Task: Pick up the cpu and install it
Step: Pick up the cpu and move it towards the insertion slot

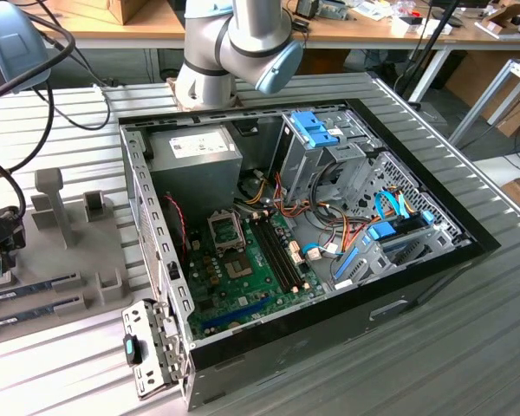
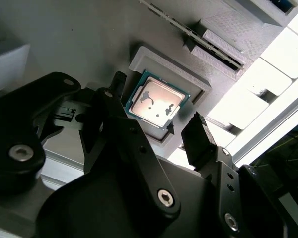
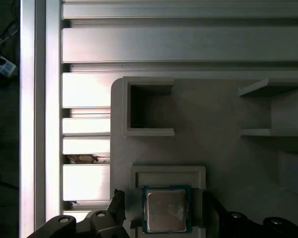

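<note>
The cpu (image 2: 156, 101) (image 3: 165, 210) is a small square chip with a silver top and a green rim. It lies flat in a raised white holder (image 2: 161, 57) on the grey fixture plate. In both wrist views my gripper (image 2: 158, 105) (image 3: 164, 206) hovers over it, open. One black finger (image 2: 116, 84) stands on one side of the chip and the other finger (image 2: 198, 129) on the opposite side, with small gaps showing. In the exterior view the gripper's black body (image 1: 0, 232) is at the far left edge. The motherboard's socket (image 1: 237, 265) sits inside the open computer case (image 1: 433, 208).
The grey fixture plate (image 1: 78, 260) at the exterior view's left carries upright posts and long memory sticks (image 1: 35, 305). A memory stick (image 2: 188, 33) lies in a slot near the cpu holder. Cables hang at the left. The slatted aluminium table (image 3: 188, 44) surrounds everything.
</note>
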`<state>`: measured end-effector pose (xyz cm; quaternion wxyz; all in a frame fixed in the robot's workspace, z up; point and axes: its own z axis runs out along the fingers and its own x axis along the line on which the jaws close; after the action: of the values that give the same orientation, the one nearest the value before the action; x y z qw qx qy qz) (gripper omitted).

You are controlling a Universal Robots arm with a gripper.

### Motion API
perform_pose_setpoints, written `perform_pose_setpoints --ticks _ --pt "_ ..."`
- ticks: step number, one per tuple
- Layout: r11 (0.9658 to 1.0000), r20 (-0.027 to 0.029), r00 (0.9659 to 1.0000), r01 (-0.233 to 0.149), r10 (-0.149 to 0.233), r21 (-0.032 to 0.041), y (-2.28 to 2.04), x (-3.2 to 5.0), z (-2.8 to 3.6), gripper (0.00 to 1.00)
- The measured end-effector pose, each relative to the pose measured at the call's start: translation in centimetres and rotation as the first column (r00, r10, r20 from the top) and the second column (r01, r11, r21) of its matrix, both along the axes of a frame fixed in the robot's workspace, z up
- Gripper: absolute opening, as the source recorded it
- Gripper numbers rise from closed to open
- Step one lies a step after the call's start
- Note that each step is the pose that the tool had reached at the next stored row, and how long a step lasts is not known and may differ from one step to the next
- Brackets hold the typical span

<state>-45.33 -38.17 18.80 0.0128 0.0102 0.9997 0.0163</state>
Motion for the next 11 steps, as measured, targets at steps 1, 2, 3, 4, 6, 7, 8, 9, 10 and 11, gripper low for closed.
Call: perform_pose_setpoints --ticks 1,2,3,4,6,7,8,9,10,11 --pt "1.0 0.0 1.0 0.0 0.0 0.0 0.0 0.02 0.0 0.72" --pt "1.0 0.0 1.0 0.0 0.0 0.0 0.0 0.06 0.01 0.72" --pt "1.0 -0.0001 1.0 0.0 0.0 -0.0001 0.0 0.1 0.01 0.72" --pt "1.0 0.0 1.0 0.0 0.0 0.0 0.0 0.13 0.0 0.72" --pt "1.0 -0.0001 1.0 0.0 0.0 -0.0001 -0.01 0.15 0.0 0.72" --pt "1.0 -0.0001 1.0 0.0 0.0 -0.0001 -0.01 0.15 0.01 0.72" --pt "1.0 0.0 1.0 -0.001 0.001 -0.0001 0.0 0.16 0.01 0.72" --pt "1.0 0.0 1.0 -0.001 0.001 -0.0001 0.0 0.15 0.01 0.72" --pt "1.0 -0.0001 1.0 -0.001 0.001 -0.0001 0.0 0.15 0.01 0.72" --pt "1.0 0.0 1.0 -0.001 0.001 0.0 0.0 0.15 0.0 0.72"
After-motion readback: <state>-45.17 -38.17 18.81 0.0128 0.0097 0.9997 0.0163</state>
